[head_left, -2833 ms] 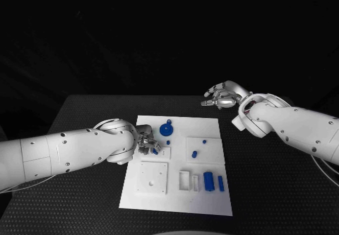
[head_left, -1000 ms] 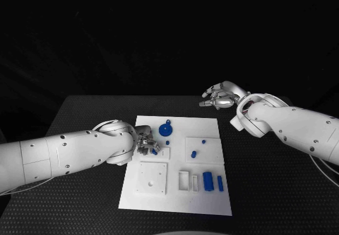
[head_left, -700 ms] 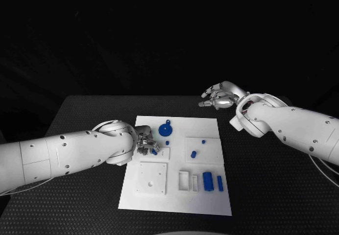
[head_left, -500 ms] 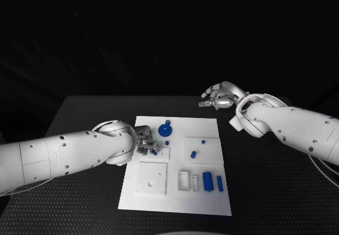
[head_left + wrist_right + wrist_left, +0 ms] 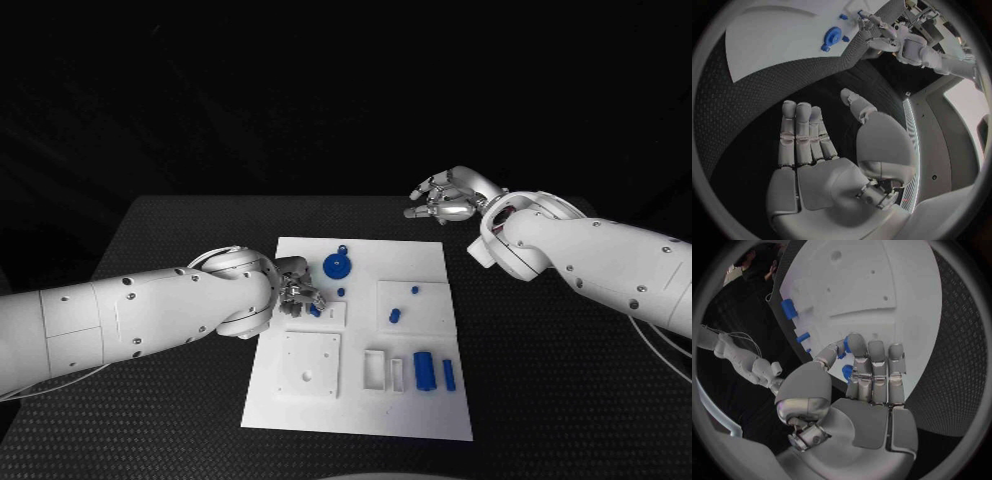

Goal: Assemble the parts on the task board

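Note:
The white task board (image 5: 361,400) lies in the middle of the table. My left hand (image 5: 299,292) rests low over the board's left side, thumb and a finger pinching a small blue part (image 5: 315,310) at a small raised white block (image 5: 332,316). The left wrist view shows that blue part (image 5: 846,372) between the thumb and the straight fingers (image 5: 879,370). A round blue part with a handle (image 5: 339,265) lies just beyond. My right hand (image 5: 450,197) hangs above the table's far edge, fingers apart and holding nothing; its palm (image 5: 817,165) faces the board (image 5: 779,30).
Two small blue pegs (image 5: 415,290) (image 5: 394,315) stand on a raised square at the board's right. A blue cylinder (image 5: 424,369) and a blue bar (image 5: 449,374) lie near the front right, beside white slots (image 5: 378,368). Black table (image 5: 577,380) surrounds the board.

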